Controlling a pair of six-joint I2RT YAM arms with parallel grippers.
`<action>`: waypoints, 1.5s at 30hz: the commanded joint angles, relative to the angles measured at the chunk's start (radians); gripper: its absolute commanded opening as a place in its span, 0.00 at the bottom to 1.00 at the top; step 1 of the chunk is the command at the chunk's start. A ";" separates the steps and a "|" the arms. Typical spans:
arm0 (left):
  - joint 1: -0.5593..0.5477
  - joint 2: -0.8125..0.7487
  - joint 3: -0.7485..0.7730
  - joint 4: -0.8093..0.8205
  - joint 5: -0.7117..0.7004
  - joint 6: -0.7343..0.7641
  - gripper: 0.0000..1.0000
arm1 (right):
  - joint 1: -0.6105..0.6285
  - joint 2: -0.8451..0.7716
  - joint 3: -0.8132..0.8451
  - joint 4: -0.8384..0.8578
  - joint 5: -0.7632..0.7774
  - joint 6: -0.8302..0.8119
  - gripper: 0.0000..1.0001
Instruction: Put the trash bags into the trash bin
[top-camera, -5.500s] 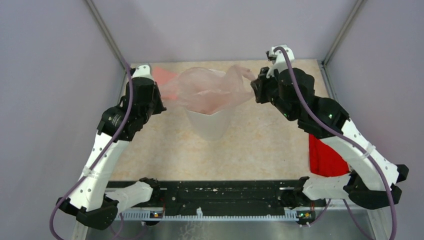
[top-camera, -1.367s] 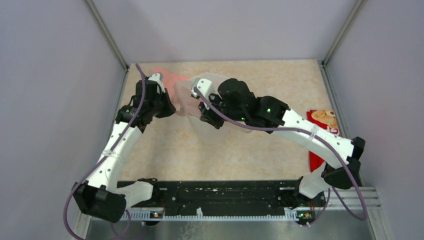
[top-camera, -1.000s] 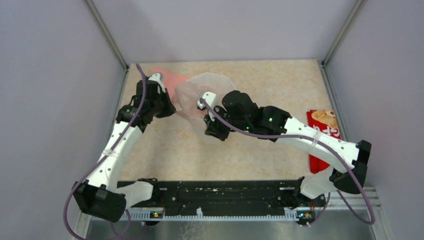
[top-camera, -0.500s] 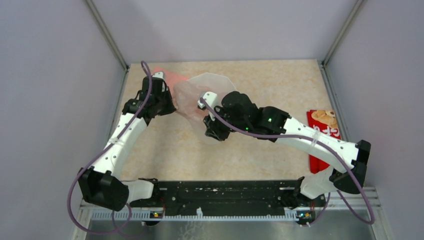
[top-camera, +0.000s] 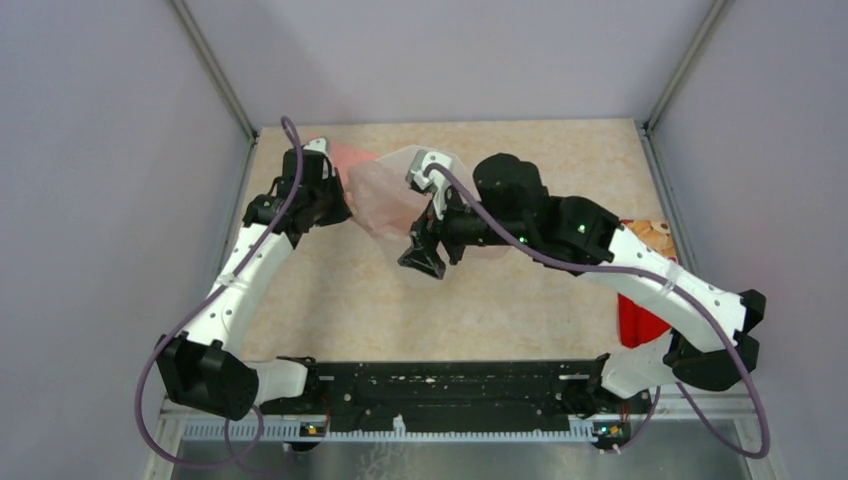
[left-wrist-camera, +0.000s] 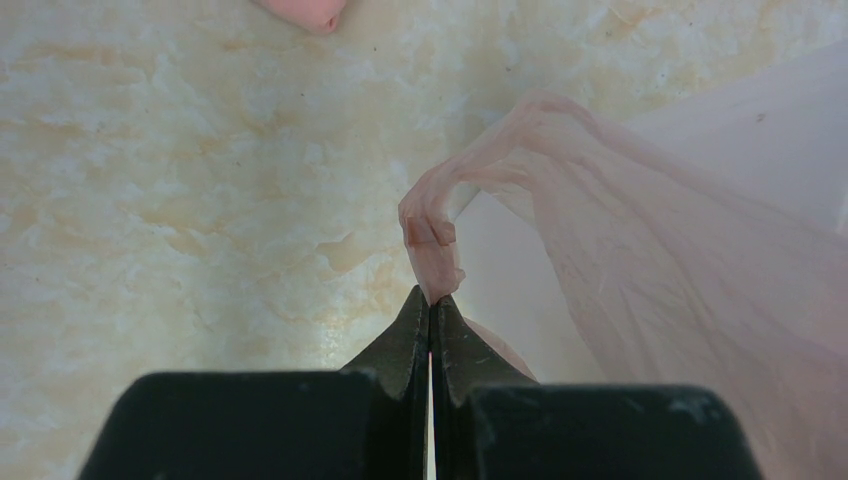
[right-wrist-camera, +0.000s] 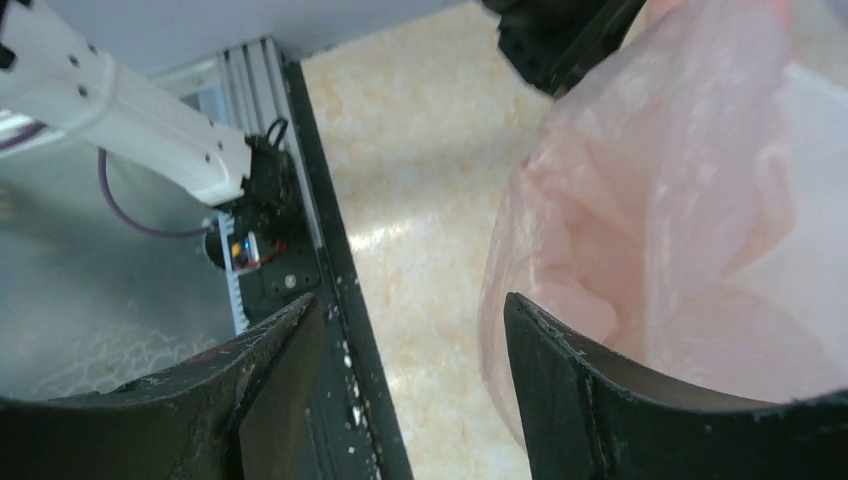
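The thin translucent pink film bag (left-wrist-camera: 650, 260) is clamped taut by the left gripper (left-wrist-camera: 431, 305) beside the white faceted plastic bin (top-camera: 400, 156), likely for tucking by the spread right gripper (right-wrist-camera: 408, 305).

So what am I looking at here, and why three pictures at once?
These are two robot arms bolted to the near edge of a table. One picture comes from a fixed camera overhead. The other two come from a small camera on each wrist, so you see that arm's own jaws at the bottom. The left arm has its jaws shut on a twisted corner of the thin pink trash bag, which lies over the white trash bin. The right arm reaches over the bin with its jaws open, holding nothing. Also on the table are a folded salmon cloth at the back and a red packet on the right.
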 joint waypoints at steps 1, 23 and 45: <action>0.004 -0.013 0.037 0.038 0.014 0.015 0.00 | 0.010 -0.001 0.133 0.007 0.086 -0.040 0.67; 0.004 -0.011 0.057 0.049 0.018 0.022 0.00 | -0.053 0.310 0.372 -0.069 0.437 -0.229 0.28; 0.004 0.010 0.076 0.052 0.017 0.019 0.00 | -0.078 0.309 0.312 -0.025 0.507 -0.230 0.14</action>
